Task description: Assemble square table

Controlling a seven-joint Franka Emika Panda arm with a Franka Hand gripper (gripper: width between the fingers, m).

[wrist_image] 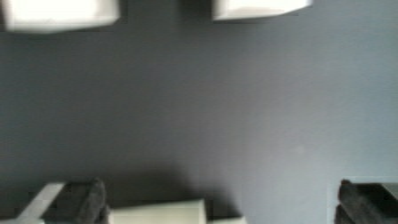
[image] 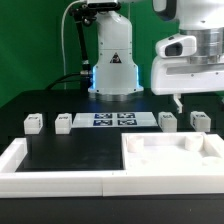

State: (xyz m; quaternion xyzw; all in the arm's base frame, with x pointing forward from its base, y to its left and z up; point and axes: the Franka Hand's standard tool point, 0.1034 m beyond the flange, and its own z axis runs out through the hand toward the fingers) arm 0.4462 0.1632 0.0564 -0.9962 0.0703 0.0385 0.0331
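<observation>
The white square table slab lies at the front on the exterior view's right. Four small white legs stand in a row behind it: two on that view's left and two on its right. My gripper hangs open in the air above the right pair, holding nothing. In the wrist view two white legs lie on the black table, far ahead of the open gripper. A white corner shows beside one dark finger; what it belongs to is unclear.
The marker board lies flat between the two pairs of legs. A long low white border wall runs along the front and up the exterior view's left side. The robot's base stands at the back middle.
</observation>
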